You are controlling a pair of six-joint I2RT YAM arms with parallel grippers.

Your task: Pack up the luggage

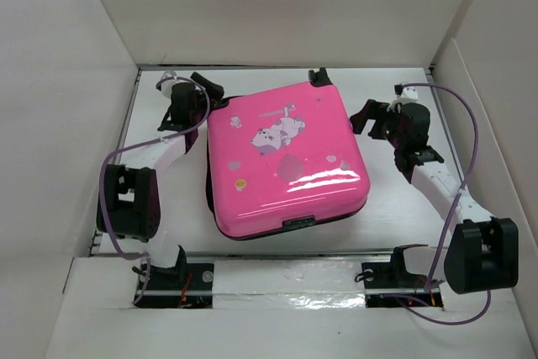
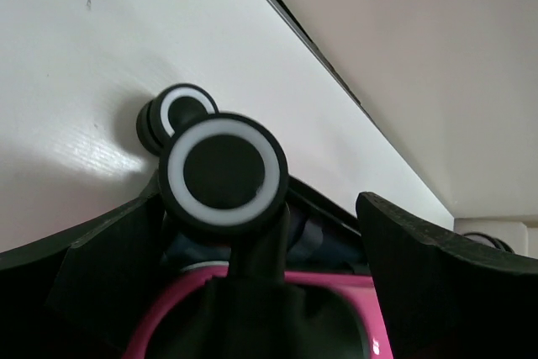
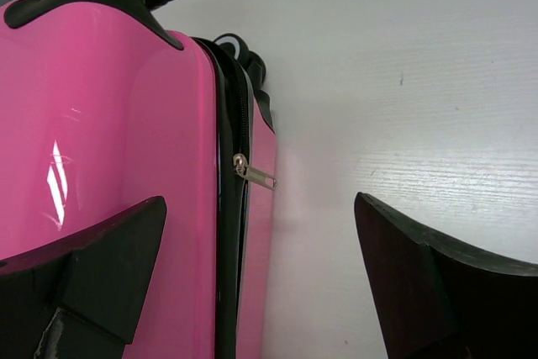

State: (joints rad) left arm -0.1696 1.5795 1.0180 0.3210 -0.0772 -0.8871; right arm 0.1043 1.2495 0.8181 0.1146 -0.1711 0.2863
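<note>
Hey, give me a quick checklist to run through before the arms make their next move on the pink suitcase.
1. Pink suitcase lying flat, shells together: ok.
2. Zipper run fully closed: cannot tell; only one zipper pull shows on the side seam.
3. Left tool open and empty: ok.
4. Left tool clear of the caster wheel: cannot tell; the wheel lines up with its gap.
5. Right tool open and empty: ok.

Left hand [image 1: 208, 92], right hand [image 1: 367, 119] — both splayed wide apart.
</note>
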